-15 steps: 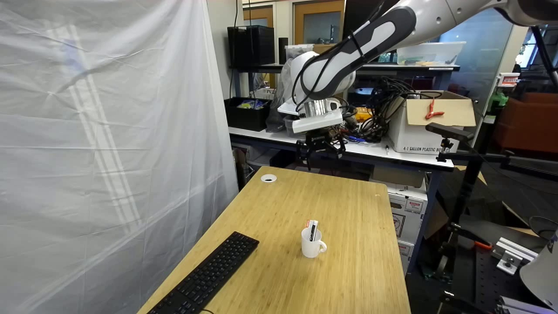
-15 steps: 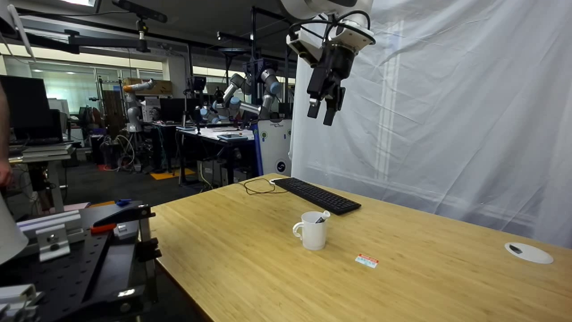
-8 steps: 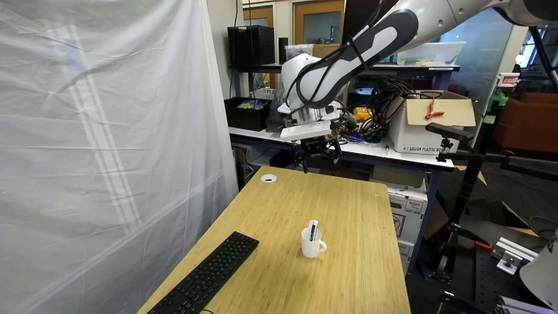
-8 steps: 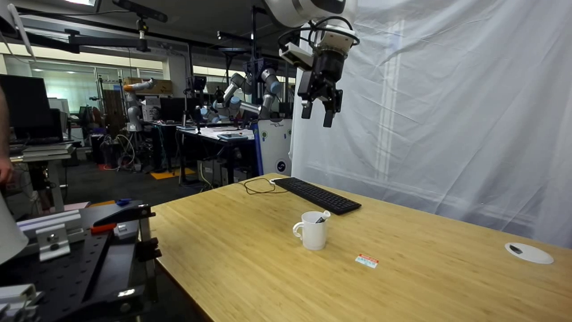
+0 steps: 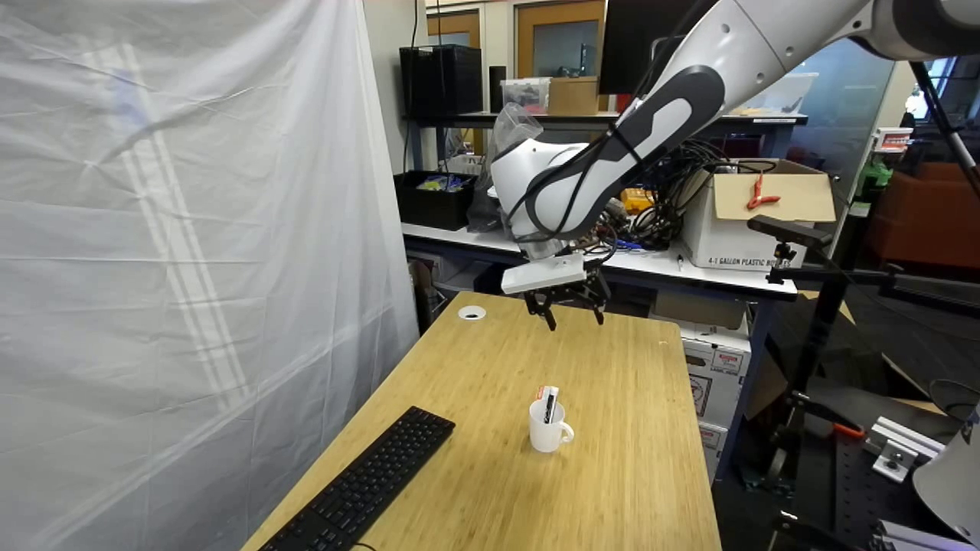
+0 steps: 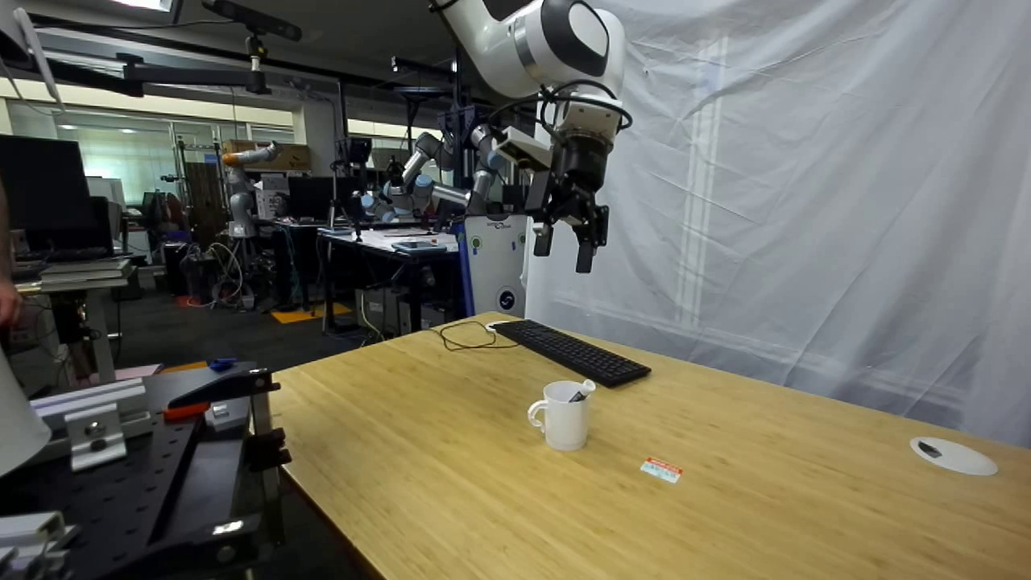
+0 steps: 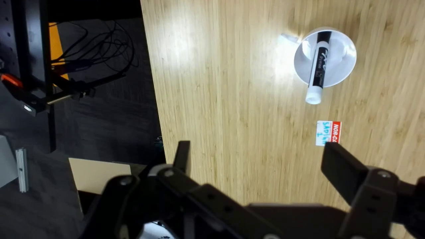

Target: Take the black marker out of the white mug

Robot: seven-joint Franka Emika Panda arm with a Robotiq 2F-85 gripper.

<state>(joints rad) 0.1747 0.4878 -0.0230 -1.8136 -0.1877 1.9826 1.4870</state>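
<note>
The white mug [image 5: 542,439] stands upright on the wooden table, in both exterior views [image 6: 565,427] and at the upper right of the wrist view [image 7: 342,68]. The black marker [image 7: 319,64], with a black label and a white end, leans inside it. Its white end sticks out over the rim, as an exterior view shows [image 6: 587,387]; its lower part is hidden in the mug in the exterior views [image 5: 550,408]. My gripper [image 5: 576,321] [image 6: 564,256] is open and empty, high above the table and apart from the mug. In the wrist view its fingers [image 7: 256,146] are wide apart, below and left of the mug.
A black keyboard [image 5: 367,474] lies along the curtain side [image 6: 572,350]. A red-white sticker [image 7: 327,132] lies flat near the mug. A white disc [image 5: 472,313] is set at the table's end. A white curtain [image 6: 773,201] hangs along one side; a clamp rig [image 6: 217,403] borders the opposite edge.
My gripper has come down toward the table, and in an exterior view also shifted a little to the left. It stays open. The mug and marker have not moved.
</note>
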